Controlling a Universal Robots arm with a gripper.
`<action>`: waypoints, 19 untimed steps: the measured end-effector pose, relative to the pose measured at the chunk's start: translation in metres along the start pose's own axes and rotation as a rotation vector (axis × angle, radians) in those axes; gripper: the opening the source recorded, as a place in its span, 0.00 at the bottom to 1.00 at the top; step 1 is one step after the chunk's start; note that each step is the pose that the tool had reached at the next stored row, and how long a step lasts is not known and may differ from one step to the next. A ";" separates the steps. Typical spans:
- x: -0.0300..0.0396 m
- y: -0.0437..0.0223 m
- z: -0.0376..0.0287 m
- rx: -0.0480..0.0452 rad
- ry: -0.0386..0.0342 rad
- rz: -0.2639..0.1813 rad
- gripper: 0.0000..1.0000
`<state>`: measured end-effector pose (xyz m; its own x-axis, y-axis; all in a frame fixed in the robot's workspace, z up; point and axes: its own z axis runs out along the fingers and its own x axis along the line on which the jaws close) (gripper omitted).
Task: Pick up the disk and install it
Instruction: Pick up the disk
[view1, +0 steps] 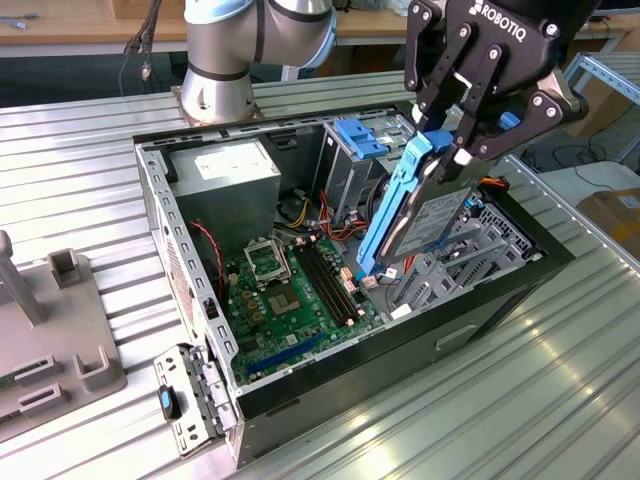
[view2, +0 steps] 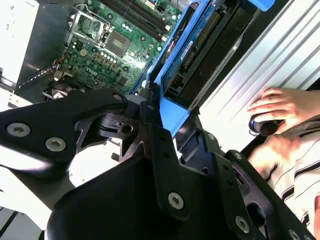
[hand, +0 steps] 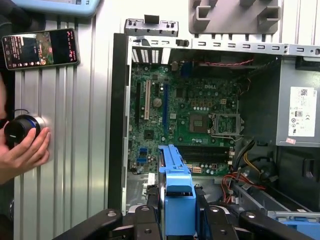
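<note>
Upper end of disk (view1: 430, 225) behind claw (view1: 447, 150)

An open black computer case (view1: 478, 312) lies on the ribbed aluminium surface (view1: 520, 420), its green motherboard (view1: 295, 300) exposed beside a grey power-supply box (view1: 228, 185); a lit smartphone (hand: 40, 47) lies nearby.

Ribbed aluminium table (view1: 500, 420). At centre lies an open desktop computer case (view1: 480, 315). A grey fixture block (view1: 60, 340) lies at the exterior view's left, a loose metal bracket (view1: 190, 405) just beside the case's near corner, and the robot arm's base (view1: 215, 95) at the far side. In the first wrist view, a smartphone (hand: 40, 48) and a round knob (hand: 20, 131), touched by a hand (hand: 22, 152), rest beside the case.
</note>
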<state>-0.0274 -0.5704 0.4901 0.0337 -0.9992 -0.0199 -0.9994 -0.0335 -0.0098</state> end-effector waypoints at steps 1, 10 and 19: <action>0.0003 -0.0072 0.0002 0.0000 0.0000 0.000 0.37; 0.0027 -0.0778 0.0018 0.0000 0.0000 0.000 0.37; 0.0033 -0.0941 0.0044 0.0000 0.0000 0.000 0.37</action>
<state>0.0668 -0.5705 0.4866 0.0338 -0.9992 -0.0199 -0.9994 -0.0336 -0.0098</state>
